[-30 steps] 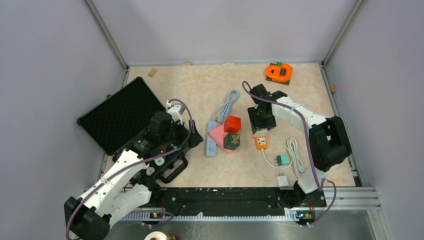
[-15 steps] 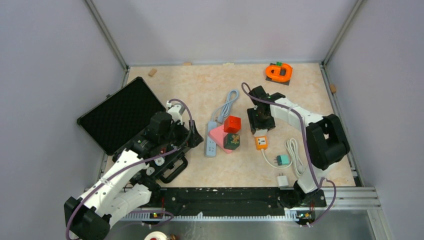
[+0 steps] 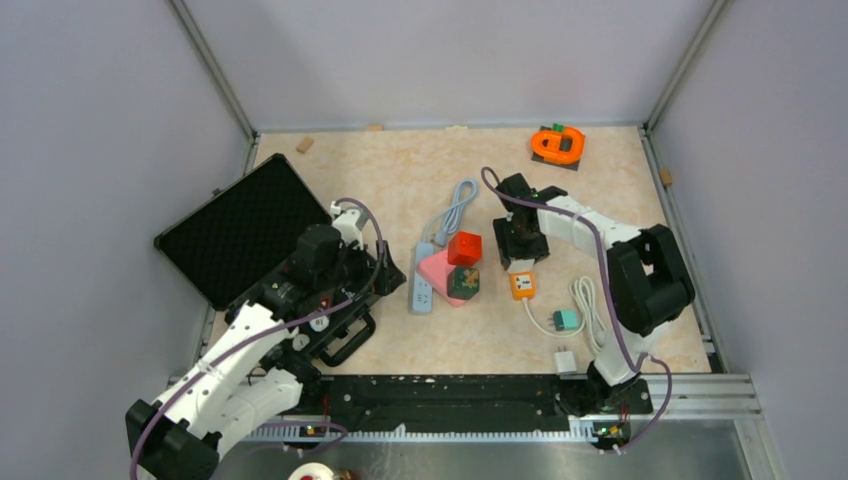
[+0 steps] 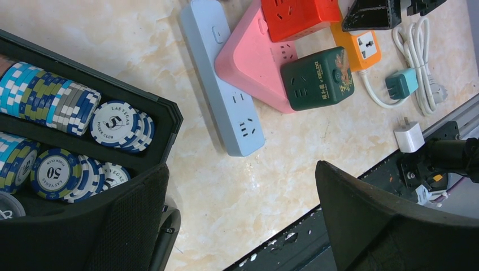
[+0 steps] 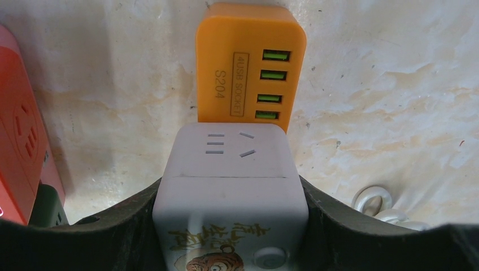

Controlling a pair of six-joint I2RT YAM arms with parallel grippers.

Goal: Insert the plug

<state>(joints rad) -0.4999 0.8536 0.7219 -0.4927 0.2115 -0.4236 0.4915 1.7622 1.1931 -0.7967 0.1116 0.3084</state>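
My right gripper [image 5: 230, 189] is shut on a white cube socket [image 5: 230, 152] with a tiger print and holds it right beside an orange USB socket block [image 5: 248, 68]. In the top view the right gripper [image 3: 522, 250] is just behind that orange block [image 3: 522, 285]. A teal plug [image 3: 567, 320] on a white cable [image 3: 592, 312] and a small white plug [image 3: 566, 361] lie near the right arm's base. My left gripper [image 4: 243, 169] is open and empty, above the table beside the black case [image 4: 169, 116].
A blue power strip [image 3: 424, 283], a pink triangular socket [image 3: 435, 268], a red cube [image 3: 464, 247] and a green cube [image 3: 464, 282] sit mid-table. The open black case [image 3: 240, 225] holds poker chips [image 4: 116, 121]. An orange object [image 3: 558, 144] stands at the back right.
The right gripper has moved slightly down with the white cube in it. The left arm has barely moved.
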